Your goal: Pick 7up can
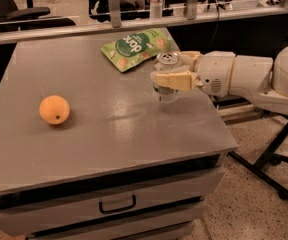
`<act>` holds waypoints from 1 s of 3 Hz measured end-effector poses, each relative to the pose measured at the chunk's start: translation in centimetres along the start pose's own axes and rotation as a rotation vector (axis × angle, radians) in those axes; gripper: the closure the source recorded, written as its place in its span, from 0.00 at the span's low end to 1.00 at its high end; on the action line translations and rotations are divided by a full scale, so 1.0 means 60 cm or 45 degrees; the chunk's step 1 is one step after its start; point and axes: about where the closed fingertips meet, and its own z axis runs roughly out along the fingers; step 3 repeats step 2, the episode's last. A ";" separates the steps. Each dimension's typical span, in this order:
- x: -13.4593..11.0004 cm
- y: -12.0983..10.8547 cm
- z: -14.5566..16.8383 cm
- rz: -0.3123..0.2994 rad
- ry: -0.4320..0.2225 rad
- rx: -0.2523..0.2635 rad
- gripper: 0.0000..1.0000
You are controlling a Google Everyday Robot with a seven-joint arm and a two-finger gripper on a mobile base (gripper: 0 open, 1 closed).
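The 7up can (167, 93), a small silvery can with a pull-tab top, is upright near the right edge of the grey table (109, 134). My gripper (168, 69) reaches in from the right and is shut on the can. One cream finger (175, 80) crosses the can's near side and the other lies behind it. The can's base is just above the tabletop.
A flat green snack pouch (136, 47) lies just behind the can. An orange (54, 109) sits at the left. The table's right edge is close under my arm. Drawers are below the front edge, and chairs and a rail stand behind.
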 end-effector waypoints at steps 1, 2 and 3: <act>-0.101 -0.032 -0.027 -0.074 -0.149 0.056 1.00; -0.101 -0.032 -0.027 -0.074 -0.149 0.056 1.00; -0.101 -0.032 -0.027 -0.074 -0.149 0.056 1.00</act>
